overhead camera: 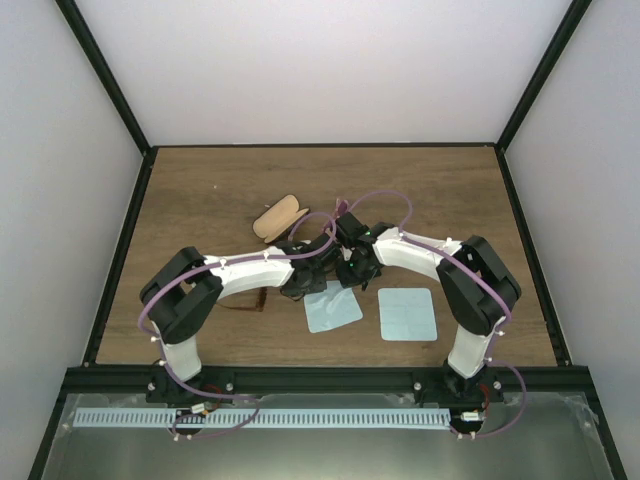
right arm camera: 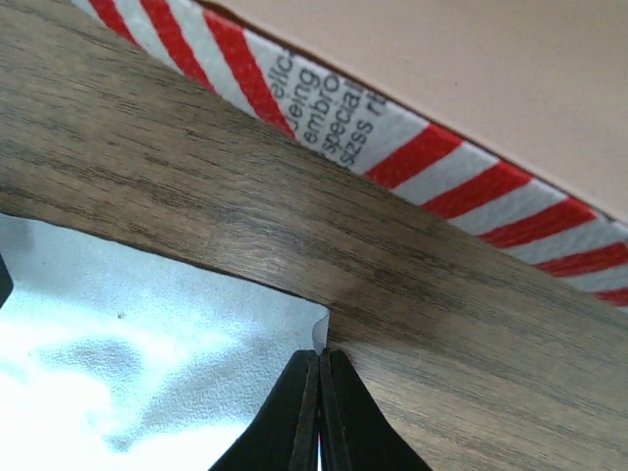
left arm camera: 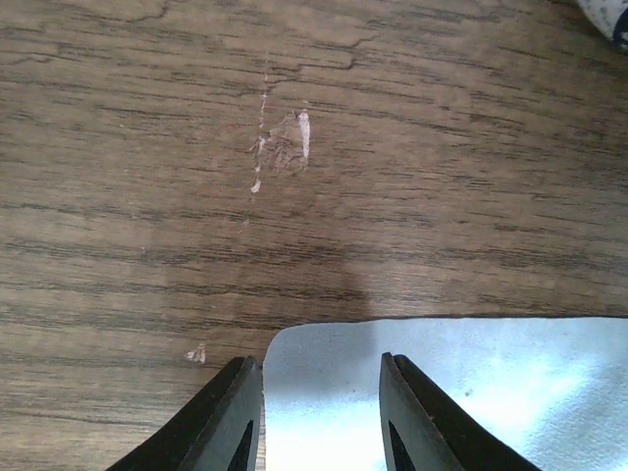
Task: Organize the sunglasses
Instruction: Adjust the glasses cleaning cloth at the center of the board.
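The sunglasses [overhead camera: 244, 302] show as a thin dark reddish-brown shape on the table at the near side of my left forearm, partly hidden by it. They are in neither wrist view. My left gripper [left arm camera: 319, 417] is open, its fingers straddling a corner of a light blue cloth [left arm camera: 471, 383] flat on the wood. In the top view it [overhead camera: 302, 286] is at that cloth's [overhead camera: 332, 306] left far corner. My right gripper [right arm camera: 319, 378] is shut, pinching the curled corner of the same cloth [right arm camera: 147, 324]. In the top view it [overhead camera: 350, 276] is at the cloth's far edge.
A red-and-white striped case [right arm camera: 392, 132] with a tan inside lies just beyond my right gripper. A tan oval case [overhead camera: 279, 217] lies further back on the left. A second light blue cloth [overhead camera: 407, 313] lies on the right. Dark rails edge the table.
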Motion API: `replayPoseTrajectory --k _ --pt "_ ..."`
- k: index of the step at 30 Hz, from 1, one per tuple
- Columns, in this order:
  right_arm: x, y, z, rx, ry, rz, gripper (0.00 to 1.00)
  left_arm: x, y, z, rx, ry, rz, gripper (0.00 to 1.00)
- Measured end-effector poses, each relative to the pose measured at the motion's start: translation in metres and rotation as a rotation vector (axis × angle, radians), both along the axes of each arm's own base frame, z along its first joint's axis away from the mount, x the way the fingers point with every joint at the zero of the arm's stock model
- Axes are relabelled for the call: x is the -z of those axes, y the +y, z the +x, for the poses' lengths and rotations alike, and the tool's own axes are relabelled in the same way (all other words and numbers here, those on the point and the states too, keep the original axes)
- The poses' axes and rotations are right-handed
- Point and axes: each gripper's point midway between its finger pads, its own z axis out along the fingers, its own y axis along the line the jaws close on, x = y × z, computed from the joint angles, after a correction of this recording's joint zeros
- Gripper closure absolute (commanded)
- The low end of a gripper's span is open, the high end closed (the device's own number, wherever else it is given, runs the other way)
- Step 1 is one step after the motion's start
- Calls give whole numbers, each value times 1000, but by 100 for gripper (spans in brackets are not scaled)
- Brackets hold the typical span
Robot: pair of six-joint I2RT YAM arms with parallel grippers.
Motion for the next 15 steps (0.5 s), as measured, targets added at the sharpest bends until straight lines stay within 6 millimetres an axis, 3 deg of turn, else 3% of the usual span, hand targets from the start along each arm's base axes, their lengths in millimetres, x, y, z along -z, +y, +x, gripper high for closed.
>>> replayPoseTrajectory --k 10,12,15 --pt "0 1 -1 -2 5 8 99 10 2 -1 1 19 18 63" --pt "0 2 -1 -2 5 8 99 10 1 -1 2 19 18 68" --pt "0 2 -1 -3 6 9 99 11 3 0 -2 19 18 86"
